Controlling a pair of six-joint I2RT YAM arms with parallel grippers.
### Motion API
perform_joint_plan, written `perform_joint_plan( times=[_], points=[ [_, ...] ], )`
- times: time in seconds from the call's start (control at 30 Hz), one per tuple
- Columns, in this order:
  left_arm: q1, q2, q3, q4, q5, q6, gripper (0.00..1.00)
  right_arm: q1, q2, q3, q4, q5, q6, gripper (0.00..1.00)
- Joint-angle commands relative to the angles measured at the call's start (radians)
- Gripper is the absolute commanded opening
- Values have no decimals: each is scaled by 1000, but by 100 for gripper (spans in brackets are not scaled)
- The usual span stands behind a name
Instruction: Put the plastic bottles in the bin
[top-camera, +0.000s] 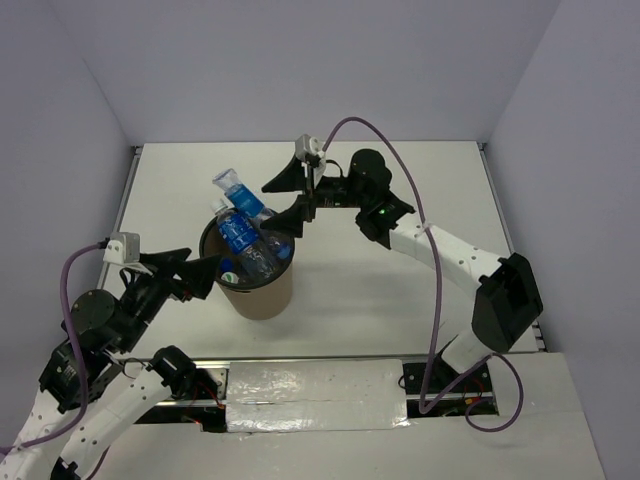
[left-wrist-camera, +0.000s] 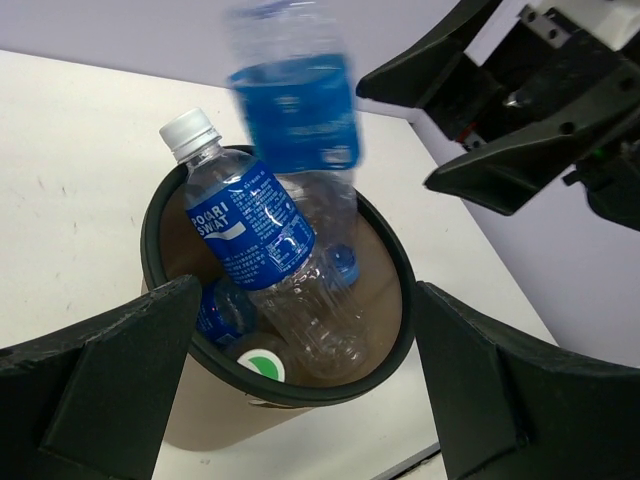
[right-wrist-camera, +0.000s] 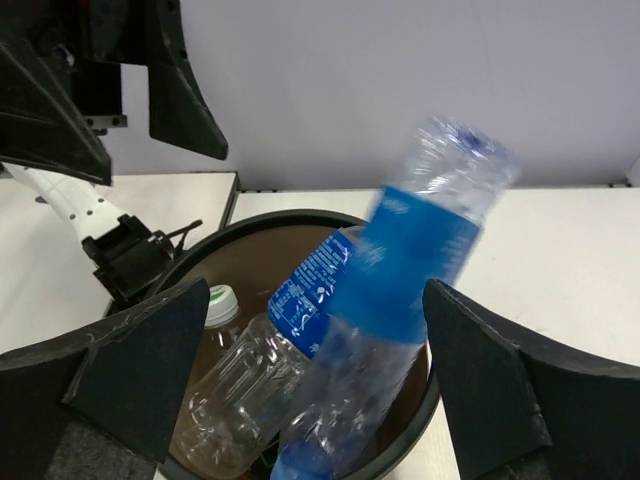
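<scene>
The brown bin (top-camera: 262, 295) stands on the left part of the table with several plastic bottles in it. A blue-label bottle (top-camera: 238, 232) leans out over its rim, cap up. Another blue-label bottle (top-camera: 240, 193) is blurred and tilted just above the rim, touching no finger; it also shows in the right wrist view (right-wrist-camera: 410, 270) and the left wrist view (left-wrist-camera: 295, 110). A green-and-white cap (left-wrist-camera: 262, 364) shows low in the bin. My right gripper (top-camera: 283, 203) is open and empty, just right of the blurred bottle. My left gripper (top-camera: 205, 275) is open and empty at the bin's left side.
The bin's black rim (left-wrist-camera: 150, 230) lies between my left fingers in the left wrist view. White walls close the table at the back and both sides. Taped strips and cables lie along the near edge by the arm bases (top-camera: 320, 395).
</scene>
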Motion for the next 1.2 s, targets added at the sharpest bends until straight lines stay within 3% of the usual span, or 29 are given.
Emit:
perform_joint_plan(
  times=[0.0,0.07,0.53,0.77,0.9,1.03,1.17],
  points=[
    [-5,18,10,67,-3,24,99,-1,-77,6,-49,20,-57,95],
    [-5,21,15,71,-3,24,99,-3,-99,20,-71,28,-66,100],
    [-5,10,73,17,-16,36,99,-3,-298,18,-290,137,-97,100],
    [-5,56,101,34,-13,105,100,-35,-500,-46,-669,474,-169,100],
    [-5,100,109,58,-33,167,100,-41,-730,-185,-738,789,-223,100],
    [-5,147,96,77,-133,246,99,-46,-908,-336,-784,890,-250,100],
    [-5,174,56,127,-165,297,100,-47,-953,-403,-910,1010,-195,100]
  ],
)
